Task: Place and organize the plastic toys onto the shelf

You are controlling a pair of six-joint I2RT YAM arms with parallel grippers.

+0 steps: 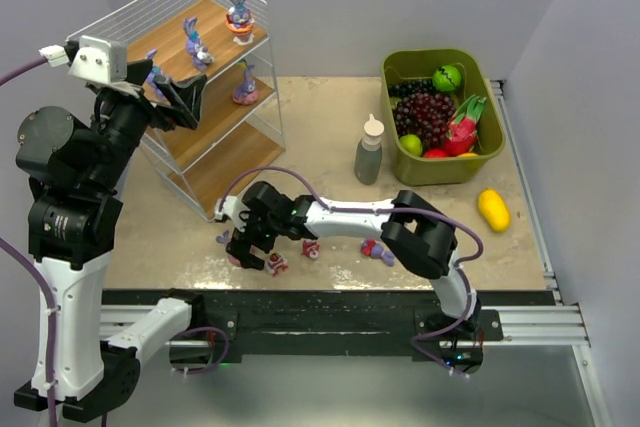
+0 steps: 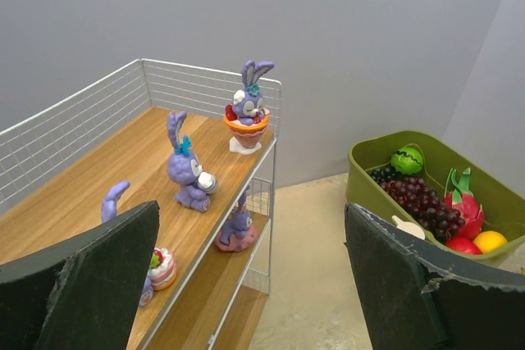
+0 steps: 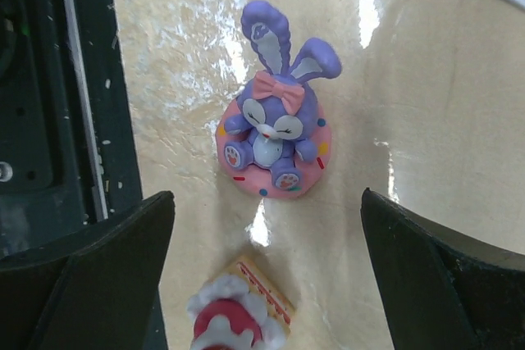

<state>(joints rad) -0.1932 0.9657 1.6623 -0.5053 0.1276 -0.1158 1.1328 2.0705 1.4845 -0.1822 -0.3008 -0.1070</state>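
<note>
The shelf (image 1: 215,132) stands at the back left, its top board also in the left wrist view (image 2: 98,178). On the top board are a bunny in an orange cup (image 2: 246,112), a purple bunny (image 2: 187,168), a small cake (image 2: 162,268) and a bunny half hidden by my finger. A bunny on a pink base (image 2: 236,231) sits on the middle board. My left gripper (image 1: 185,99) is open and empty over the top board's front. My right gripper (image 3: 267,202) is open low over the table. A pink-based bunny (image 3: 275,145) lies just beyond it and a red-and-white cake piece (image 3: 238,317) between its fingers.
A second cake piece (image 1: 311,248) and a lying purple bunny (image 1: 378,250) sit near the table's front edge. An olive bin (image 1: 487,112) of fake fruit stands back right. A bottle (image 1: 369,150) stands beside it and a yellow lemon (image 1: 493,209) in front of it.
</note>
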